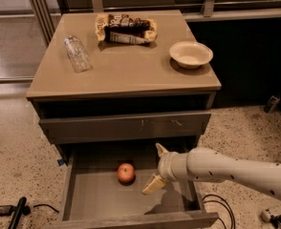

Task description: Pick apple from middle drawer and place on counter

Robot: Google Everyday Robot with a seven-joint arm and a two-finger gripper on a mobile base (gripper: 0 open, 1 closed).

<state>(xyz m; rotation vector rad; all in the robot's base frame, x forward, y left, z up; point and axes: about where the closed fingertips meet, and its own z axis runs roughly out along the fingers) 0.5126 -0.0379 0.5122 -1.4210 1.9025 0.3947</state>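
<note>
The apple [126,172] is small, round and red, and lies on the floor of the open middle drawer [97,199], near its back middle. My gripper [156,168] hangs inside the drawer just right of the apple, on a white arm that comes in from the right. Its two pale fingers are spread apart, one up near the drawer front above [160,150] and one lower [152,185]. It holds nothing. The apple is a short gap from the lower finger. The tan counter [126,66] tops the grey cabinet.
On the counter lie a clear plastic bottle [77,54] at left, a snack bag [126,29] at the back and a white bowl [190,54] at right. A closed grey drawer front [126,127] sits above the open drawer. Cables [16,211] lie on the speckled floor.
</note>
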